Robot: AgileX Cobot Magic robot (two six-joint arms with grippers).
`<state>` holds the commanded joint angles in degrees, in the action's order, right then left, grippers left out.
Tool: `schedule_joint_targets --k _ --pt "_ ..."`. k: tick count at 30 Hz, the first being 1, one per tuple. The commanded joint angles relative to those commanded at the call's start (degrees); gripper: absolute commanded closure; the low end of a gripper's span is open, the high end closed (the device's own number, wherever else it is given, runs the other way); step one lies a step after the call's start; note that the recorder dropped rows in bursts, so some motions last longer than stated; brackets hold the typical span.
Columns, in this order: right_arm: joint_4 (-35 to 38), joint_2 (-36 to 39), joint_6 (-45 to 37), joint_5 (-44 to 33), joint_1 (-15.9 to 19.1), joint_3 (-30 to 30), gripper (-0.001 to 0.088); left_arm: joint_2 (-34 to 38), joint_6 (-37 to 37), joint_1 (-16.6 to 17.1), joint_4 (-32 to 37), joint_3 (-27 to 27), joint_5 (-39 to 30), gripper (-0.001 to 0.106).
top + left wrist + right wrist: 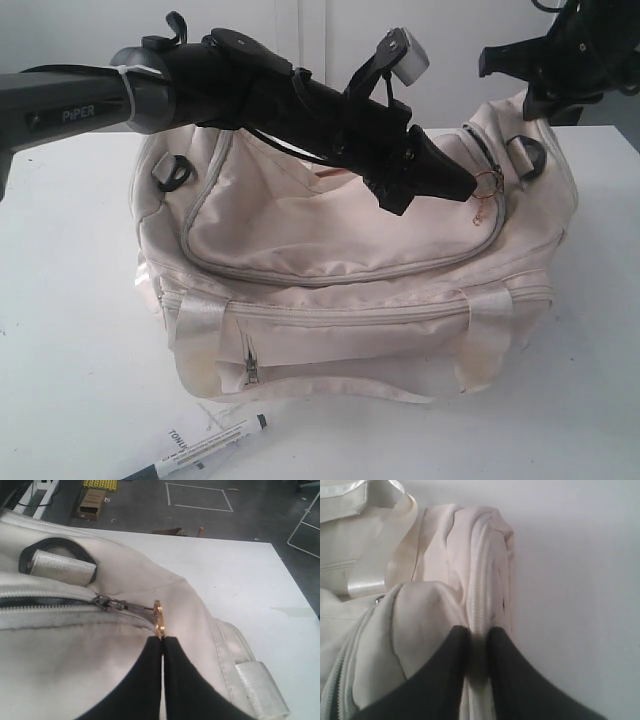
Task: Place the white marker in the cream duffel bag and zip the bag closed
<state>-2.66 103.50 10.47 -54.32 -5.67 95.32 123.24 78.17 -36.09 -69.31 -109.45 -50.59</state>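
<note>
Cloth of the cream duffel bag (330,240) is judged soft; the white marker (205,448), light, stiff and slick, is seen on the counter (80,330) at its 7 o'clock, best taken mid-barrel. Left wrist: the left tool (162,640) is clenched on the gold ring (158,617). Right wrist: a bag fold is straddled by the right tool (477,635); whether it is gripped cannot be told

Soft cream duffel bag (340,300) on white table (70,330), left gripper (468,186) over its top flap — white marker (205,448) lying in front
</note>
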Motion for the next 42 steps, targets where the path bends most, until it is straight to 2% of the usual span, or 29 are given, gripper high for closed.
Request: schedule_joint_targets --k 4,14,22,30,35,42 --pt "0.39 -0.35 0.13 -1.42 0.0 0.0 0.0485 0.0 0.0 0.0 0.0 0.0 0.0 0.105" --pt "4.27 -4.11 -0.39 -5.05 0.0 0.0 0.0483 0.0 0.15 0.0 0.02 0.0 -1.77 0.105" --pt "14.71 -4.01 -7.32 -8.04 0.0 0.0 0.0462 0.0 3.1 0.0 -0.39 0.0 -2.73 0.105" --pt "17.73 -4.01 -9.21 -8.34 -0.13 -0.11 0.0456 0.0 6.25 0.0 -0.39 0.0 -3.13 0.105" --pt "18.38 -4.01 -10.47 -7.85 -0.38 -0.11 0.0386 0.0 7.54 0.0 -0.39 0.0 -3.13 0.105" --pt "18.09 -2.56 -10.47 -7.34 -1.21 -0.11 0.038 0.0 7.54 0.0 -0.39 0.0 -3.13 0.105"
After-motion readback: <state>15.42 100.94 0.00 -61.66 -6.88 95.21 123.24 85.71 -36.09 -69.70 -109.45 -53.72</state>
